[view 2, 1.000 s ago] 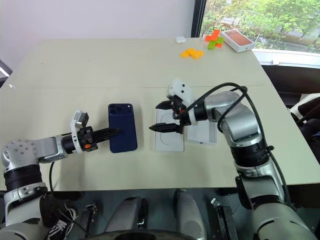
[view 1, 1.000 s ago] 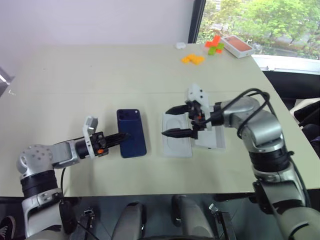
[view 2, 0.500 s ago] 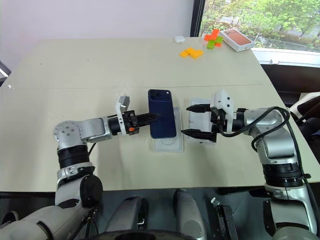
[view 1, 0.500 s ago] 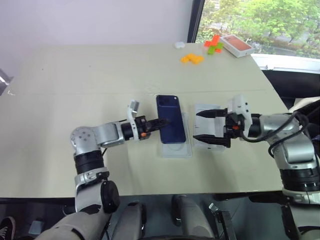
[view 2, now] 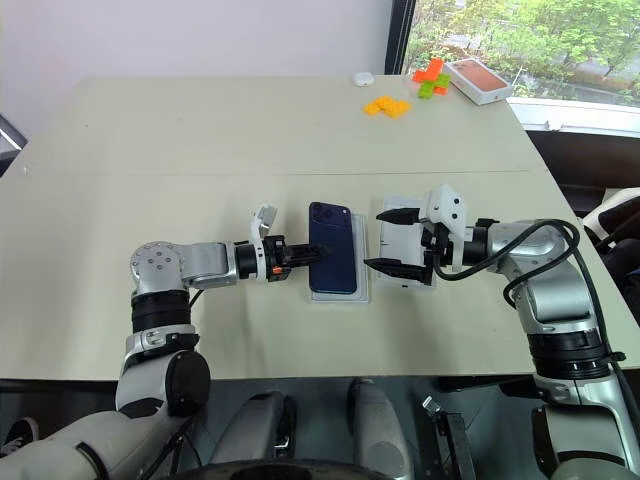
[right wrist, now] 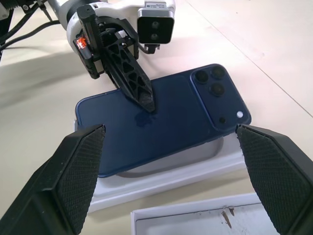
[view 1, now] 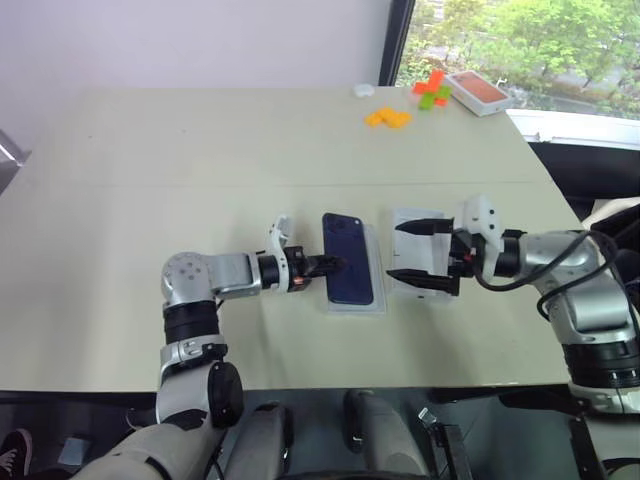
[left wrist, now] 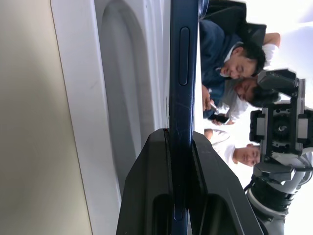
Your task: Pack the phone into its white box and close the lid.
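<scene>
**Phone held over an open white tray, second gripper waiting wide open**

A broad pale table (view 1: 150, 150) fills the scene. Near its front edge, the left gripper (view 1: 322, 267) reaches in sideways with its two black fingers clamped flat on the phone (view 1: 347, 258), one finger above and one below the slim navy slab. Directly beneath the held phone lies a shallow white tray with an oval outline moulded in it (view 1: 356, 300); the phone looks level and sits just above or lightly on it, and which cannot be told. Just past the phone's far edge, seen from that gripper, is a second white tray, the box's lid (view 1: 412, 225). The right gripper (view 1: 423, 254) hovers over this tray, jaws spread fully, holding nothing.

Risks, as a judgement: the clamp grips only one long edge, so the phone could pivot or slip. Released here, it would land in the oval-marked box rather than in the lid beside it.
</scene>
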Robot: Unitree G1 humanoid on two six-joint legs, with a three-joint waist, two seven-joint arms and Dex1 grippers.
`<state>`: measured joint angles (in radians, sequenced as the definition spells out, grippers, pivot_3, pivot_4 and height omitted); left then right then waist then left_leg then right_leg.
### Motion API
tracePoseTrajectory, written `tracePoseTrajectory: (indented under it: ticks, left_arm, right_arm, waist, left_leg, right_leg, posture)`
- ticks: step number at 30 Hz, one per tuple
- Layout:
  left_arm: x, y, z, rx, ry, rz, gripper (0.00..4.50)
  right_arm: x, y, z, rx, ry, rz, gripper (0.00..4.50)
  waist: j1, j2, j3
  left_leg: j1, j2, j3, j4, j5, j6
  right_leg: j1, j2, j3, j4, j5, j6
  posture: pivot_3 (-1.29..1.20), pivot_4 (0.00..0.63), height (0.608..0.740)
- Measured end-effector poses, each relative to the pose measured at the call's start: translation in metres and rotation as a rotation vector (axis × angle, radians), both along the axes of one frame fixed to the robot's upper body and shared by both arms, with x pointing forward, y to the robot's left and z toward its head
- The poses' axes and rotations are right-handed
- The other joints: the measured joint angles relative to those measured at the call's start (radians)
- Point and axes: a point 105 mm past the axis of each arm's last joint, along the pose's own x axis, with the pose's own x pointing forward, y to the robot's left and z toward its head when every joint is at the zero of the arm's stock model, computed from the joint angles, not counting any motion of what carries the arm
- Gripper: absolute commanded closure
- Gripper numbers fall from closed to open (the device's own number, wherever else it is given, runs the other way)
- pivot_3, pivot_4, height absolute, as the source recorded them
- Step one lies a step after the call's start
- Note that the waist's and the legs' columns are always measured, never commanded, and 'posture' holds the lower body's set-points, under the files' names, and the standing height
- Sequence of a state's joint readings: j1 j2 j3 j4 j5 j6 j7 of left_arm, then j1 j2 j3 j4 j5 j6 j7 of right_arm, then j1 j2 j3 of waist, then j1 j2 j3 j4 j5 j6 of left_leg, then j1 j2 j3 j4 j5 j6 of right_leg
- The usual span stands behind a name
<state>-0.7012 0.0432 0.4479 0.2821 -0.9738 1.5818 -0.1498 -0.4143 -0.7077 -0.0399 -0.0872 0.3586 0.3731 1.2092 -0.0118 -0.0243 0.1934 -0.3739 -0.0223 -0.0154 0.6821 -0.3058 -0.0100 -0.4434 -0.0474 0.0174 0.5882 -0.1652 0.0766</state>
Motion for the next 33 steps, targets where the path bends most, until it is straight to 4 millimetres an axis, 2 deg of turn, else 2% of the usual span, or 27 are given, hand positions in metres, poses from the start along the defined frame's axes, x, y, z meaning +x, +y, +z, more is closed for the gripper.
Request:
tracePoseTrajectory:
  ticks: [1,6,10,18,23,28,33]
  left_arm:
    - [0.000,0.000,0.000,0.003,0.000,-0.001,4.50]
    - [-0.001,-0.005,0.000,-0.011,0.007,-0.018,2.34]
    - [-0.001,-0.009,0.010,-0.029,-0.029,-0.043,0.42]
    - [0.004,0.002,0.017,0.014,-0.071,-0.021,0.42]
    - [0.004,0.022,0.021,0.068,-0.114,0.000,0.42]
    - [0.000,0.038,0.016,0.110,-0.132,0.034,0.42]
    - [0.009,0.051,0.030,0.211,-0.323,0.107,0.42]
  right_arm:
    - [0.000,0.000,0.000,-0.001,-0.001,0.000,0.02]
    - [0.001,0.005,-0.003,-0.011,-0.006,0.006,0.00]
    - [0.002,0.007,0.000,-0.014,-0.021,0.011,0.00]
    - [0.002,0.011,-0.002,-0.022,-0.019,0.020,0.00]
    - [0.004,0.013,-0.002,-0.025,-0.019,0.025,0.00]
    - [0.006,0.014,-0.002,-0.018,-0.011,0.009,0.00]
    - [0.014,0.020,0.007,0.016,-0.032,-0.022,0.00]
  waist:
    - [0.000,0.000,0.000]
    - [0.000,0.000,0.000]
    - [0.000,0.000,0.000]
    - [-0.002,0.000,0.000]
    - [-0.002,0.000,0.000]
    - [0.000,0.000,0.000]
    - [0.000,0.000,0.000]
  left_leg:
    - [0.000,0.000,0.000,0.000,0.000,0.000]
    - [0.000,0.000,0.000,0.000,0.000,0.000]
    - [0.001,0.000,0.000,0.000,0.000,0.000]
    - [0.001,0.000,0.000,0.000,0.000,0.000]
    - [0.001,0.001,-0.001,0.000,0.000,0.000]
    - [0.001,0.001,-0.001,0.000,0.000,0.000]
    - [0.001,0.001,-0.001,0.000,0.000,0.000]
  right_leg:
    - [0.000,0.000,0.000,0.000,0.000,0.000]
    - [0.000,0.000,0.000,0.000,0.000,0.000]
    - [0.001,0.000,0.000,0.000,0.000,0.000]
    - [0.001,0.000,0.000,0.000,0.000,0.000]
    - [0.000,0.000,0.000,0.001,0.000,0.000]
    - [0.000,-0.001,0.000,0.001,0.000,0.000]
    - [0.000,-0.001,0.000,0.001,0.000,-0.001]
  posture:
    - [0.00,0.150,0.740]
    - [0.00,0.150,0.740]
    - [0.00,0.150,0.740]
    - [0.00,0.150,0.740]
    - [0.00,0.150,0.740]
    - [0.00,0.150,0.740]
    - [0.00,0.150,0.740]
